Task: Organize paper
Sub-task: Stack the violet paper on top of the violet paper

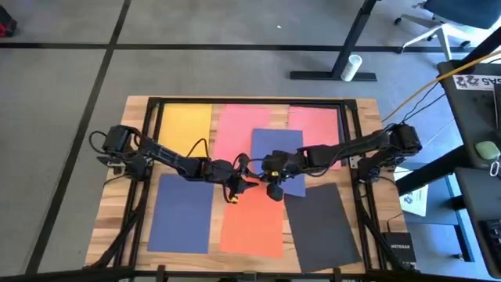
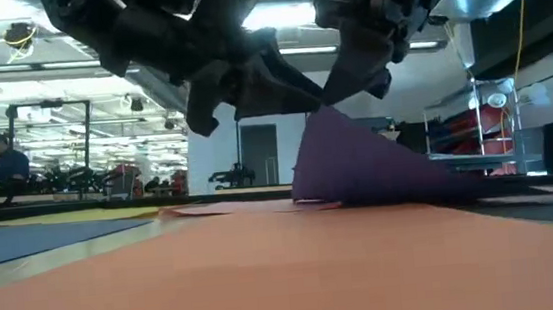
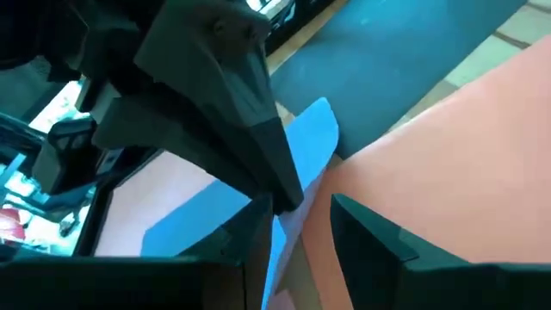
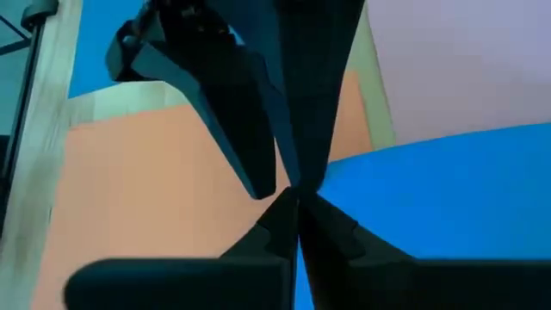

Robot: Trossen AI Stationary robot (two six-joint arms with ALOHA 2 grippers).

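Coloured paper sheets lie flat on the wooden table (image 1: 137,110): yellow (image 1: 185,124), two pink (image 1: 235,129), navy (image 1: 182,213), orange (image 1: 254,223) and black (image 1: 322,223). A second navy blue sheet (image 1: 283,149) lies in the middle, partly over the pink ones. My right gripper (image 1: 264,174) is shut on its near left corner, which is raised into a peak (image 2: 328,115). My left gripper (image 1: 249,182) stands open right beside that corner, facing the right gripper; the sheet's raised edge (image 3: 269,254) runs close by one of its fingers. My right gripper pinches the middle navy sheet's near left corner (image 4: 320,200) between its two fingertips, coming from above and from the table's right. The corner is lifted off the table while the rest of the sheet slopes down and lies flat. Whether my left gripper touches the sheet, I cannot tell.
A black frame (image 1: 344,133) runs around the table's far part and down both sides. Cables trail along both arms. A small box (image 1: 401,252) sits off the table's near right corner. A person (image 2: 1,159) is far back in the room.
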